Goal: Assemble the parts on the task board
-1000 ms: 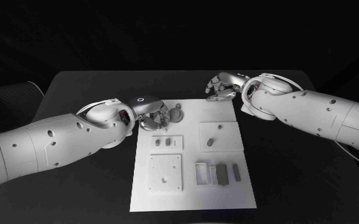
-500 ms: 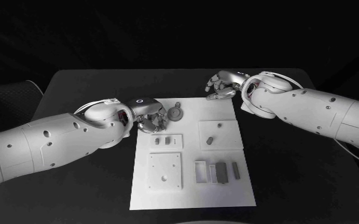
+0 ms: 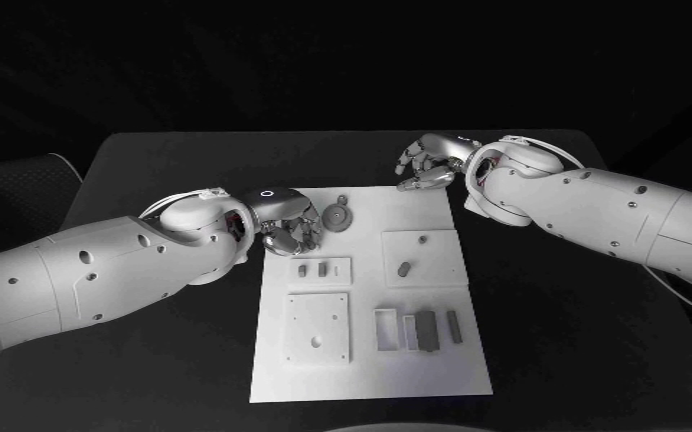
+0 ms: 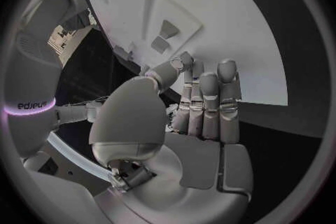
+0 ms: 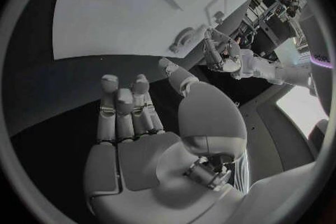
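The white task board [image 3: 368, 372] lies in the middle of the black table. A round grey part [image 3: 338, 216] rests near its far left corner. My left hand [image 3: 290, 228] hovers at the board's left edge, close beside that round part, and I see nothing in it. Its fingers [image 4: 207, 106] lie straight and side by side in the left wrist view. My right hand [image 3: 428, 165] hangs over the bare table just past the board's far right corner, fingers loosely spread and holding nothing. The right wrist view shows the board [image 5: 119, 5], the round part [image 5: 183, 39] and my left hand [image 5: 225, 56].
On the board, a small plate [image 3: 320, 271] holds two short parts and a square plate [image 3: 424, 258] carries a peg and an oblong part. A plate with holes [image 3: 317, 330] sits nearer me, with several upright bars [image 3: 421, 331] to its right. Black table surrounds the board.
The camera has shifted slightly. My left hand has edged a little away from the round part. The right hand has stayed almost in place.
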Controlling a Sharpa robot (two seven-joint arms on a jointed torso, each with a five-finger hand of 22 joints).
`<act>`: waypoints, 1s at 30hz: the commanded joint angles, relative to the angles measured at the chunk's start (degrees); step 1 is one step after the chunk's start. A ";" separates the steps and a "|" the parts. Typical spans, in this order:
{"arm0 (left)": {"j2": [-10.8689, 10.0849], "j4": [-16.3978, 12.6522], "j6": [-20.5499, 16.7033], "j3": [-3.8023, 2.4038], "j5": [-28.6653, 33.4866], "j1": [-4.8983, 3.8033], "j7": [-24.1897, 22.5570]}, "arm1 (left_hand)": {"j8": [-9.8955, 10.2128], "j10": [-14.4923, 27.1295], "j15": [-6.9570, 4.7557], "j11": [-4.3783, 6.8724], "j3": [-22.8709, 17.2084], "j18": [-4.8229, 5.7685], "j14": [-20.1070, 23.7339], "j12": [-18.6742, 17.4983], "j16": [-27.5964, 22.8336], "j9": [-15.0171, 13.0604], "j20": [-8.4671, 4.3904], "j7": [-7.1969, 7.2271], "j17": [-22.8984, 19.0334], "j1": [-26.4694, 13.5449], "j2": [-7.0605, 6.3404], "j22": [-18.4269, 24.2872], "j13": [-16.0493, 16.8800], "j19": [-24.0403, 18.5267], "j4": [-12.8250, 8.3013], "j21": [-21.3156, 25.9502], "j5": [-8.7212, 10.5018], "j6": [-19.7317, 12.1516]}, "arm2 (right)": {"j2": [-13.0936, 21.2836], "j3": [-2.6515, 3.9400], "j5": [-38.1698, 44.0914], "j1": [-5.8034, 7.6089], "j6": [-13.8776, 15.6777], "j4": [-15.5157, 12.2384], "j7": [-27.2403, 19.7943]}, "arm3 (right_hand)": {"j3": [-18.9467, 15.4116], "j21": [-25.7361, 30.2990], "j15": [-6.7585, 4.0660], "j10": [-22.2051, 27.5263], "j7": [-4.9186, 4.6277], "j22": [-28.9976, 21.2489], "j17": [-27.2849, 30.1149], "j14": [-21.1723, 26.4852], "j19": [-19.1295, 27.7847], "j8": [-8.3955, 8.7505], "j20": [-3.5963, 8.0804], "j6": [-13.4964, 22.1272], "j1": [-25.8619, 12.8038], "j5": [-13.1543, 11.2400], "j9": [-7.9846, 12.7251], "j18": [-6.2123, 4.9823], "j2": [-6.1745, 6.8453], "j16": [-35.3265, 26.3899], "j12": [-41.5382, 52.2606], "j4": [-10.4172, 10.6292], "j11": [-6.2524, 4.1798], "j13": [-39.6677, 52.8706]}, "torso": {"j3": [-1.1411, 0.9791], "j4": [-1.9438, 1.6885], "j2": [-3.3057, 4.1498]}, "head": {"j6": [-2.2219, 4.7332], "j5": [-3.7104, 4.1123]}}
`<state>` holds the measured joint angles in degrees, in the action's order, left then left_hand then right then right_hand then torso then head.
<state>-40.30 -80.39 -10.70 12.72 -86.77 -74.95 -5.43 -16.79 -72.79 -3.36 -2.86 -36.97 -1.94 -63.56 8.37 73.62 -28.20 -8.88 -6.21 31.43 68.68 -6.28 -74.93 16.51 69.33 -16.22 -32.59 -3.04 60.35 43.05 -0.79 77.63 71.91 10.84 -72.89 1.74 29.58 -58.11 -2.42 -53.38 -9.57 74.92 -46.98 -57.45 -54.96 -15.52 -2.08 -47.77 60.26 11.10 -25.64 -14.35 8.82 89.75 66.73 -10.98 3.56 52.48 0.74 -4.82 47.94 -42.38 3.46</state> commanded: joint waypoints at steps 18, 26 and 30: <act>0.61 -0.62 0.11 0.08 0.22 0.04 -0.12 | -0.11 -0.40 -0.03 -0.11 0.33 -3.79 -0.10 -0.51 0.33 -0.03 -0.13 -0.20 -0.11 -0.02 -0.14 -1.18 0.16 0.06 0.07 -0.26 0.04 -0.05 | 0.00 0.02 0.06 -0.04 -0.64 -0.12 -0.42 | -0.12 0.24 0.08 0.53 -0.43 0.79 0.08 -0.49 -0.39 0.14 0.18 -0.10 -0.09 0.29 0.09 -0.65 -0.41 -0.19 0.36 -0.37 0.07 -0.09 | -0.03 0.01 0.00 | 0.20 0.11; 1.05 -0.44 1.46 0.11 0.20 0.03 0.43 | -0.11 -0.43 -0.03 -0.11 0.34 -3.80 -0.10 -0.54 0.34 -0.04 -0.13 -0.21 -0.12 -0.01 -0.13 -1.18 0.19 0.07 0.06 -0.26 0.05 -0.06 | -0.05 0.02 0.06 -0.04 -0.63 -0.13 -0.44 | -0.12 0.24 0.08 0.54 -0.43 0.79 0.08 -0.49 -0.39 0.14 0.18 -0.10 -0.09 0.30 0.09 -0.65 -0.43 -0.19 0.36 -0.36 0.07 -0.10 | -0.01 0.02 0.02 | 0.23 0.10; 1.18 -0.32 2.76 0.12 -0.05 0.03 1.35 | -0.02 -0.29 0.05 -0.20 0.60 -3.76 0.01 -0.75 0.36 -0.01 -0.06 -0.30 -0.13 -0.27 -0.26 -1.19 0.24 -0.04 0.08 -0.26 0.11 -0.27 | -0.03 0.02 0.06 -0.04 -0.65 -0.16 -0.42 | -0.12 0.24 0.08 0.54 -0.43 0.79 0.08 -0.49 -0.39 0.14 0.18 -0.10 -0.09 0.29 0.10 -0.65 -0.42 -0.19 0.36 -0.37 0.07 -0.10 | -0.02 0.02 0.02 | 0.20 0.12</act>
<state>-39.34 -80.51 -10.14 12.80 -86.74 -74.97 -4.54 -16.70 -72.91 -3.26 -2.98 -36.64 -1.94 -63.66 7.85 73.61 -28.18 -8.69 -6.15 31.38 68.75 -6.35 -74.93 16.77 69.32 -16.24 -32.59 -3.03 60.05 43.04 -0.79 77.62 71.90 10.84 -72.96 1.75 29.58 -58.11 -2.49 -53.24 -9.69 74.92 -46.98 -57.53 -55.09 -15.52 -1.94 -47.88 60.26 11.10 -25.62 -14.34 8.82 89.75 66.73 -10.98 3.70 52.44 0.72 -4.80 47.94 -42.14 3.57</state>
